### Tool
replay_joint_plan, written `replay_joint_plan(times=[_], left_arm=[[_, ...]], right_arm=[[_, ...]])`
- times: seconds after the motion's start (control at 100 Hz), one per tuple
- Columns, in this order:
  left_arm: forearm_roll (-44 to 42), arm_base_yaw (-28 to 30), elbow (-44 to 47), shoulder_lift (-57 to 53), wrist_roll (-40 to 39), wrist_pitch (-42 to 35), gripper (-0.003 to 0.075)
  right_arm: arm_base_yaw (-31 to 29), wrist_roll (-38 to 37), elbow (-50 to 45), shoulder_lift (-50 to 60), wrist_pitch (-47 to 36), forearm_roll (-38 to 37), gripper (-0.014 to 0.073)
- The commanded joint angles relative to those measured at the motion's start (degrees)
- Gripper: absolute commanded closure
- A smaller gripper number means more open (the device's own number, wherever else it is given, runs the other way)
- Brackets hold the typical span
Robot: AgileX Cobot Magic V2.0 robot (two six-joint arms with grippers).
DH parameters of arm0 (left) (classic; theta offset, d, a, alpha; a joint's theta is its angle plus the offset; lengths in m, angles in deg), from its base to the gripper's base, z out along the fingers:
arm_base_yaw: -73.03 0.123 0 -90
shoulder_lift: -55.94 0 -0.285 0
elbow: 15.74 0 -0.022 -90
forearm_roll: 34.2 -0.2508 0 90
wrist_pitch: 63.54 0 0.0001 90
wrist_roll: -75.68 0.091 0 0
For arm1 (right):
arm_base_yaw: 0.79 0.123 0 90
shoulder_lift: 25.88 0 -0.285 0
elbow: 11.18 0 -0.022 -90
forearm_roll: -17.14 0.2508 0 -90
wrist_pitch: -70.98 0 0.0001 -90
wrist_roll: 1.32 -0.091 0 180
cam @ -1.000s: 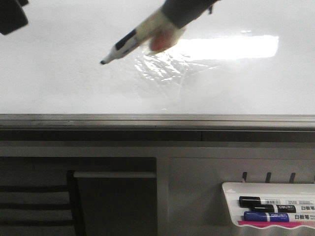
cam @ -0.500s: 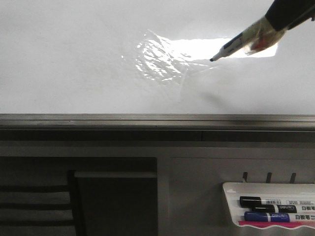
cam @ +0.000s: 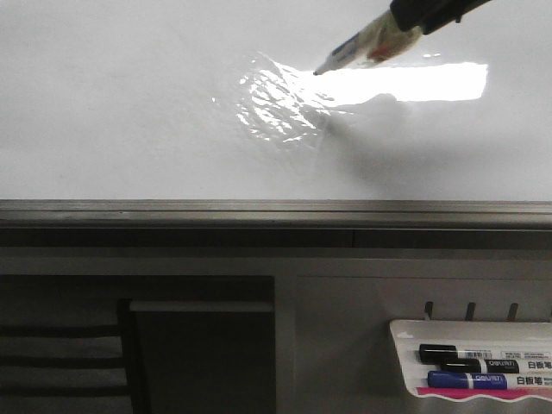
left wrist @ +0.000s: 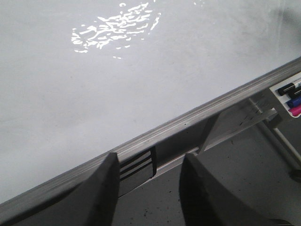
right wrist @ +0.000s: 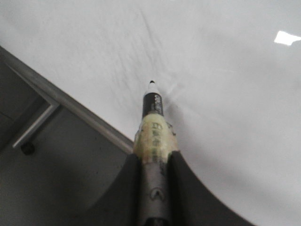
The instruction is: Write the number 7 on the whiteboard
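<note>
The whiteboard (cam: 129, 129) fills the upper front view, with a grey frame edge (cam: 276, 210), a wrinkled film patch (cam: 276, 103) and bright glare (cam: 414, 82). No number 7 shows on it. My right gripper (cam: 431, 10) comes in from the top right, shut on a marker (cam: 371, 41) with its black tip by the film patch. In the right wrist view the gripper (right wrist: 154, 157) clamps the taped marker (right wrist: 153, 122) over the board (right wrist: 225, 94). I cannot tell if the tip touches. My left gripper (left wrist: 150, 157) is open and empty beside the board's edge (left wrist: 70, 94).
A small white marker tray (cam: 483, 332) hangs at the lower right below the board, holding two black markers, a blue one and a pink-red one. It also shows in the left wrist view (left wrist: 277, 90). A dark panel (cam: 203, 362) sits below the frame at the left.
The marker swung from left of the film patch far to the right, then back left and up to the patch's upper right. The dark shape at the top left left the front view.
</note>
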Motion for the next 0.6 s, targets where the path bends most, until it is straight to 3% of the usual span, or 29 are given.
replay_joint_plan(times=[0.0, 0.45, 0.59], left_arm=[[1.57, 0.12, -1.49, -0.85, -0.53, -3.87, 0.0489], [1.57, 0.12, -1.49, -0.85, -0.53, -4.96, 0.0555], [1.57, 0.12, -1.49, -0.85, -0.53, -4.96, 0.0555]], right_arm=[[2.02, -0.03, 0.4, 0.9, -9.87, 1.78, 0.0647], [2.45, -0.03, 2.41, -4.87, -8.46, 0.48, 0.0647], [-0.5, -0.03, 2.41, -4.76, -7.71, -0.37, 0.0647]])
